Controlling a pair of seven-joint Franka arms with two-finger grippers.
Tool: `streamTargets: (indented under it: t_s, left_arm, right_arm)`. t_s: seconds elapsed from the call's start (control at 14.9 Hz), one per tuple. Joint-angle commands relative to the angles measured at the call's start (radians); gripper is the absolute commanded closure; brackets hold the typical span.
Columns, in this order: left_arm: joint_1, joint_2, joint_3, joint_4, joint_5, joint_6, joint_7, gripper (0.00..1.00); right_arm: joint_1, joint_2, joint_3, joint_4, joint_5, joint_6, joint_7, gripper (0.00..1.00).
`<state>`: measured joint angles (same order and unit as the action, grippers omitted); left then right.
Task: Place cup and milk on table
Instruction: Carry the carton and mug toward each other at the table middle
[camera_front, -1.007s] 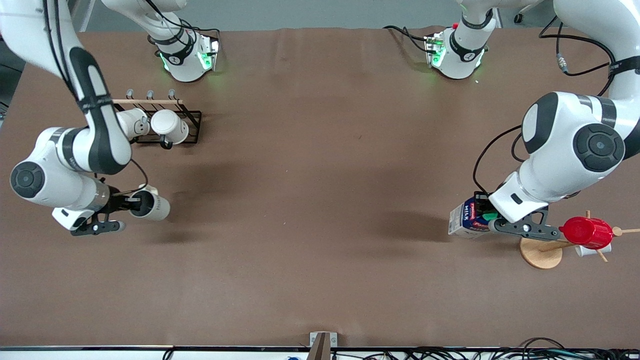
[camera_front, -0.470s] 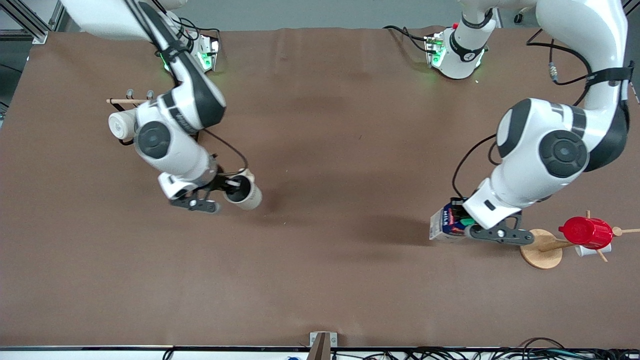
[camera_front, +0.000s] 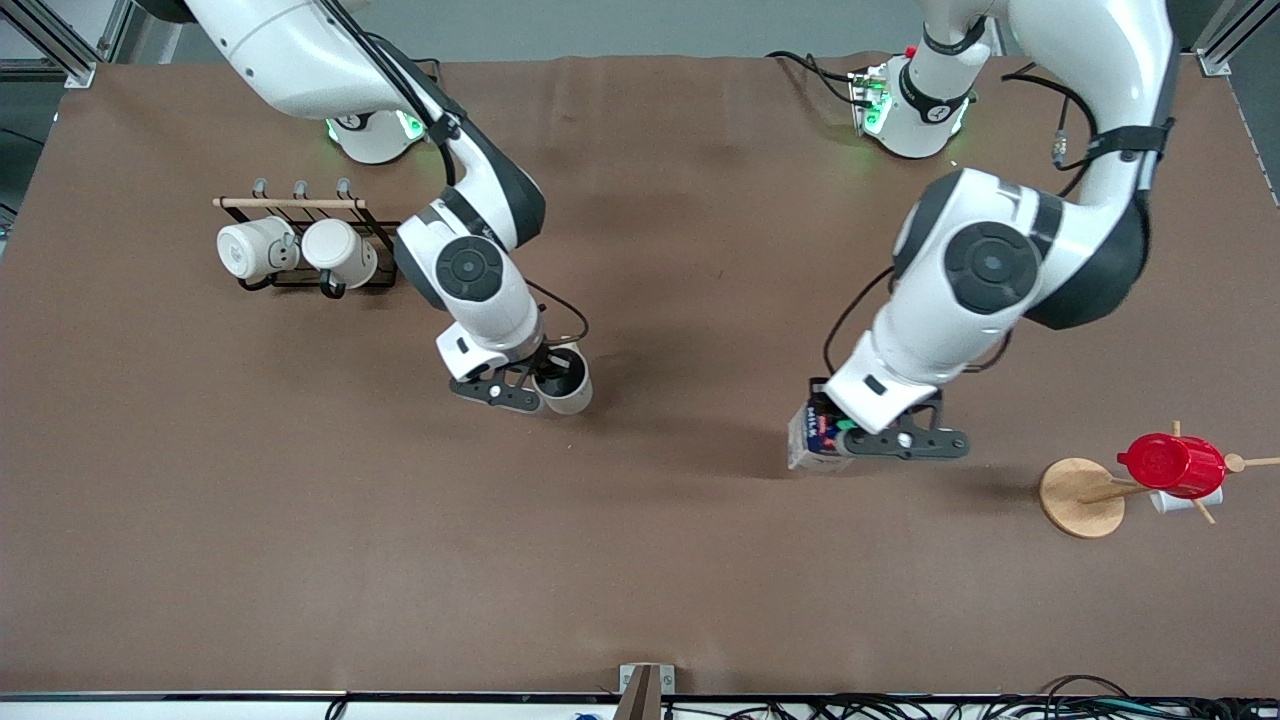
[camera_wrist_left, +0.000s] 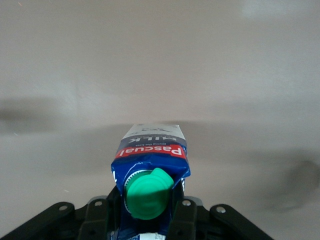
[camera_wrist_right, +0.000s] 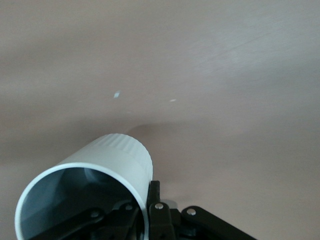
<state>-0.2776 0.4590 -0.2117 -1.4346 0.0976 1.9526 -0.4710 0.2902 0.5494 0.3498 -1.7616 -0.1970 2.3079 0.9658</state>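
- The cup (camera_front: 563, 385), an off-white cylindrical mug with a dark grey inside, hangs in the air over the middle of the desk (camera_front: 640, 560), toward the right arm's end; its wall looks smooth, with a band of fine ribs near the base in the right wrist view (camera_wrist_right: 95, 187).
- The right gripper (camera_front: 535, 385) has its fingers (camera_wrist_right: 154, 205) clenched on the cup's rim, one inside and one outside the wall.
- The milk (camera_front: 815, 440), a small gable-top carton in dark blue and white with a red label and a round green cap (camera_wrist_left: 148, 194), is held over the desk toward the left arm's end.
- The left gripper (camera_front: 850, 435) grasps the carton's folded top between its black fingers (camera_wrist_left: 182, 217).
- The desk is a flat, matte brown surface.
- A black wire rack (camera_front: 310, 245) with a wooden bar holds two plain white mugs (camera_front: 295, 252) near the right arm's base.
- A wooden stand (camera_front: 1085, 497) with a round base carries a red plastic cup (camera_front: 1172, 465) on a peg at the left arm's end.
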Motion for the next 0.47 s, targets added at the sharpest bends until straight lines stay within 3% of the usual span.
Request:
streamTargets:
  t_s: [0.0,0.4]
  left_arm:
    - [-0.063,0.047,0.005,0.058,0.005,-0.012,-0.121,0.68]
    - [-0.172,0.107,0.005,0.088,0.005,-0.004,-0.320,0.68]
  right_arm:
    - [0.035,0.047,0.001,0.040,-0.044,0.018,0.054,1.00]
    - [0.066,0.083,0.003,0.051,-0.099,0.025,0.134,0.99]
